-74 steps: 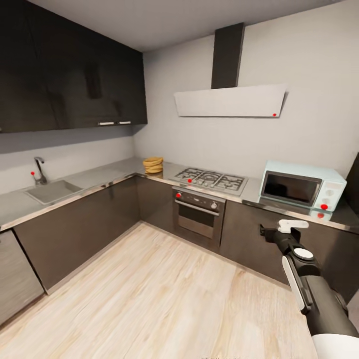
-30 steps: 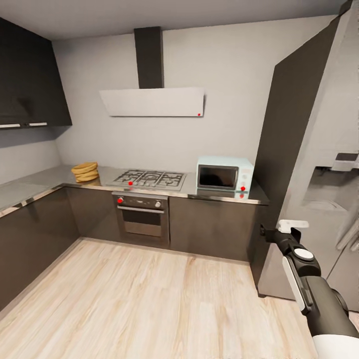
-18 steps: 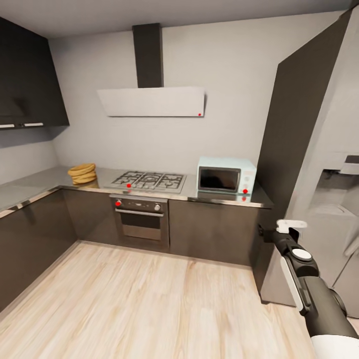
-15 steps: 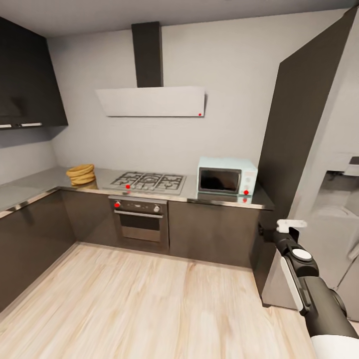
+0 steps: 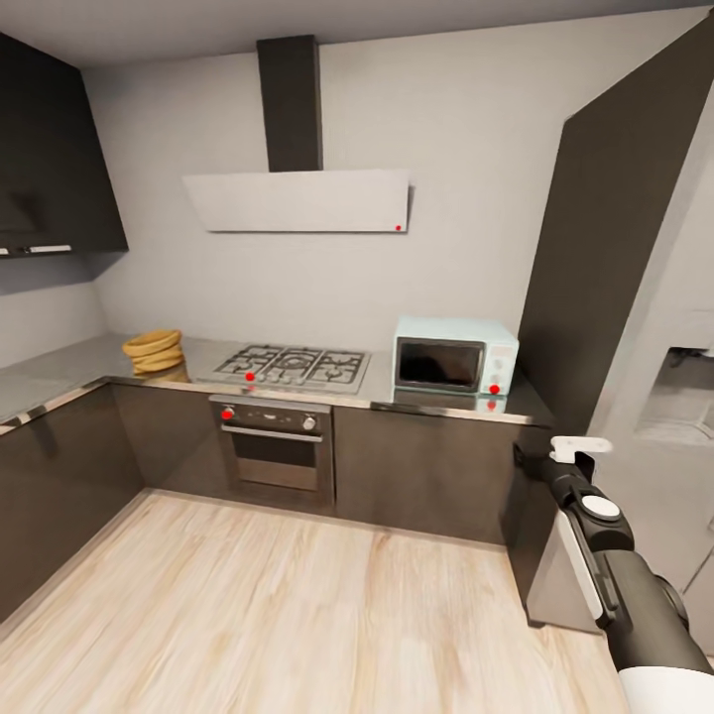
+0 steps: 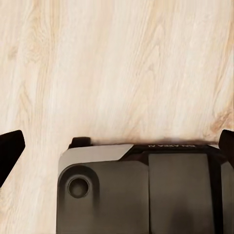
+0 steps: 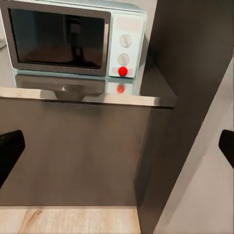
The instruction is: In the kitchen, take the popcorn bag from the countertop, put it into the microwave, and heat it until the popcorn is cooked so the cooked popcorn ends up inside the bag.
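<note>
— Where is the popcorn bag (image 5: 153, 351) being seen?
— It is being shown on the countertop (image 5: 59, 369) at the corner, left of the gas hob (image 5: 291, 365). The microwave (image 5: 454, 356) is being shown well apart, right of the hob, door closed.

— And the pincers?
— The right gripper (image 7: 117, 146) is being held spread wide, empty, facing the microwave. The left gripper (image 6: 117, 146) is likewise being held wide apart over the wooden floor (image 6: 117, 68).

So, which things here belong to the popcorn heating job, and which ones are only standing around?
For the job:
- popcorn bag
- microwave
- countertop

Only standing around:
- gas hob
- built-in oven
- white hood
</note>
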Tool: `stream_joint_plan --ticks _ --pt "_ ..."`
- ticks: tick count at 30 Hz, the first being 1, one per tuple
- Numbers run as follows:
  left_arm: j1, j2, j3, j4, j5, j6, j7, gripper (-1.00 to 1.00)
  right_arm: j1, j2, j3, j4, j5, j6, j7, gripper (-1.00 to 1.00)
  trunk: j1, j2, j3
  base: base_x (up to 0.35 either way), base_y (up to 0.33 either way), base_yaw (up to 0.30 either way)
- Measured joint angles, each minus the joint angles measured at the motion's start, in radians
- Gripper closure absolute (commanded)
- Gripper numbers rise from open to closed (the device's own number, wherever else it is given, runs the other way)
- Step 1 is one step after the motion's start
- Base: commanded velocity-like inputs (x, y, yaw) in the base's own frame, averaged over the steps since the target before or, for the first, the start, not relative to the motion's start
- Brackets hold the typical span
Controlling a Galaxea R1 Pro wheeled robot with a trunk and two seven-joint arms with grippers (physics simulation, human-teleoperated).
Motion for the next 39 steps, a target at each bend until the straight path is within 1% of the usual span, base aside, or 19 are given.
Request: stream_joint_plan --ticks 8,13,22,24,26,29,32,34,36,39 --pt "0.000 0.001 0.000 0.000 0.000 0.000 0.000 -1.00 0.000 -0.001 -0.001 0.002 -0.002 -0.001 0.000 -1.00 0.000 0.000 0.000 0.339 0.000 0.000" --pt "0.000 0.000 -0.001 0.000 0.000 0.000 0.000 -1.00 0.000 -0.004 -0.003 0.015 -0.004 -0.022 0.001 -1.00 0.000 0.000 0.000 0.340 -0.011 0.000" --pt "-0.001 -0.001 -0.003 0.000 -0.001 0.000 0.000 -1.00 -0.001 -0.009 -0.007 0.053 -0.004 -0.028 0.001 -1.00 0.000 0.000 0.000 0.340 -0.116 0.000" --pt "-0.001 -0.001 -0.002 0.000 -0.001 0.000 0.000 -1.00 -0.002 -0.009 -0.007 0.055 -0.004 -0.045 0.001 -1.00 0.000 0.000 0.000 0.337 -0.169 0.000" --pt "0.000 0.000 -0.003 0.000 -0.001 0.000 0.000 -1.00 0.000 -0.009 -0.006 0.060 -0.005 -0.084 0.002 -1.00 0.000 0.000 0.000 0.335 -0.177 0.000" --pt "0.000 0.000 -0.005 0.000 -0.001 0.000 0.000 -1.00 -0.002 -0.009 -0.009 0.091 -0.005 -0.096 0.002 -1.00 0.000 0.000 0.000 0.235 -0.107 0.000" --pt "0.000 0.000 -0.005 0.000 -0.001 -0.001 0.000 -1.00 -0.012 -0.009 -0.010 0.139 -0.005 -0.101 0.002 -1.00 0.001 0.000 0.000 0.051 -0.022 0.000" --pt "0.000 0.000 -0.005 0.000 -0.001 -0.001 0.000 -1.00 -0.013 -0.009 -0.010 0.153 -0.005 -0.110 0.002 -1.00 0.001 0.000 0.000 0.013 -0.006 0.000" --pt "0.000 0.000 -0.005 0.000 -0.001 -0.001 0.000 -1.00 -0.012 -0.008 -0.008 0.161 -0.009 -0.155 0.002 -1.00 0.001 0.000 0.000 0.004 -0.002 0.000" --pt "0.000 0.000 -0.005 0.000 -0.001 -0.001 0.000 -1.00 -0.011 -0.008 -0.009 0.181 -0.013 -0.193 0.004 -1.00 0.001 0.000 0.000 0.001 0.000 0.000"
